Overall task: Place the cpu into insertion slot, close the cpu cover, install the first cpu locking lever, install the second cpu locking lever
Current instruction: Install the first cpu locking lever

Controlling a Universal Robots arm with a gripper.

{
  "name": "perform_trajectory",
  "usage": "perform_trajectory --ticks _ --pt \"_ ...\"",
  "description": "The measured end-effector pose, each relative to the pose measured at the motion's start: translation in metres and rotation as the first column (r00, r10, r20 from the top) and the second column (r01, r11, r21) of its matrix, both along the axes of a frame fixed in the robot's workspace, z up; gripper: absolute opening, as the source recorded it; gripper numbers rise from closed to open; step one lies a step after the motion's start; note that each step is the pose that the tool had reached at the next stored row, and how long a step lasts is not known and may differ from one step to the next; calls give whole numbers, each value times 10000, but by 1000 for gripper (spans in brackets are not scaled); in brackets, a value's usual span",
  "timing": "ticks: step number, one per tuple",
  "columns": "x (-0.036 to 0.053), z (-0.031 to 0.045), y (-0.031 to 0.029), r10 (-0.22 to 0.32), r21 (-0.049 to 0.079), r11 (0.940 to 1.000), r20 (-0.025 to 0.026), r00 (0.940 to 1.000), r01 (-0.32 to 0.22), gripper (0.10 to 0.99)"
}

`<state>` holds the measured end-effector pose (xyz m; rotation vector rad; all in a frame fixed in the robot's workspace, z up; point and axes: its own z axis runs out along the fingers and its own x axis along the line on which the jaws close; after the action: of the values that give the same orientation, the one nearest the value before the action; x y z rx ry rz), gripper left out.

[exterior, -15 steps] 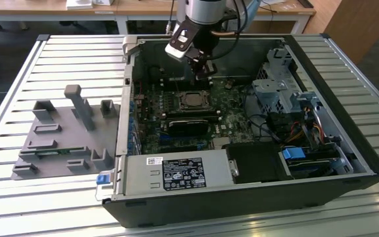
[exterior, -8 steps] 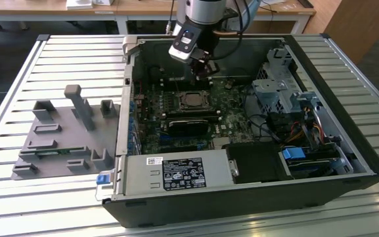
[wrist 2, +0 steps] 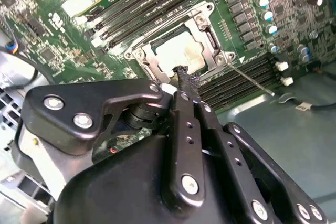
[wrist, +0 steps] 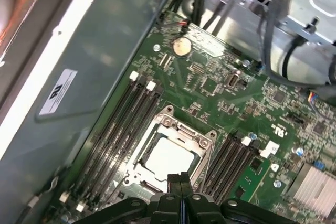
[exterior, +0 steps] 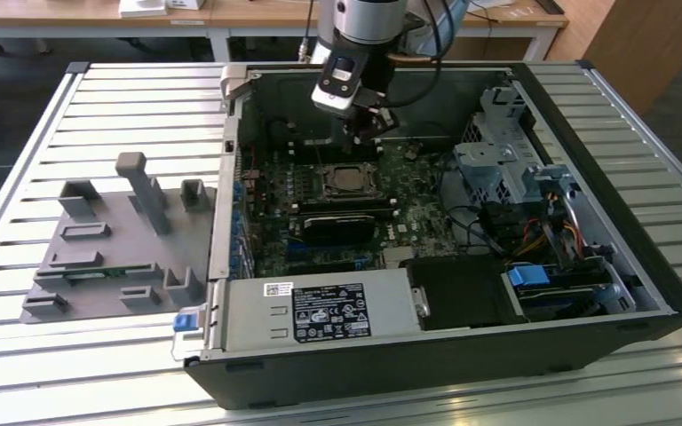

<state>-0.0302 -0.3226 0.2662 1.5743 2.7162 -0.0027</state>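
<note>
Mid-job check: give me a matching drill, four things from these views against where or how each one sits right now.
Things:
1. cpu
2. cpu cover
3. gripper
4. grey fixture block

Places or states:
A. on the slatted table, outside the case
B. fingers shut, hanging just over the chip's edge
C. silver frame lying flat on the motherboard
D. pale square face up inside the frame

Pairs: 1-D, 2-C, 3-B, 4-A.
</note>
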Motion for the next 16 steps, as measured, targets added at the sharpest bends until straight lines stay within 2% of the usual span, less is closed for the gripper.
perform_trajectory --ticks 4,8,12,16 --pt "0 0 0 545 -1 9985 0 9985 -545 106" --pt "0 0 0 1077 -1 9942 0 9942 -1077 106" --pt "0 0 0 1627 0 9867 0 9867 -1627 106" --pt "0 0 0 2215 0 9752 0 9752 -2215 106"
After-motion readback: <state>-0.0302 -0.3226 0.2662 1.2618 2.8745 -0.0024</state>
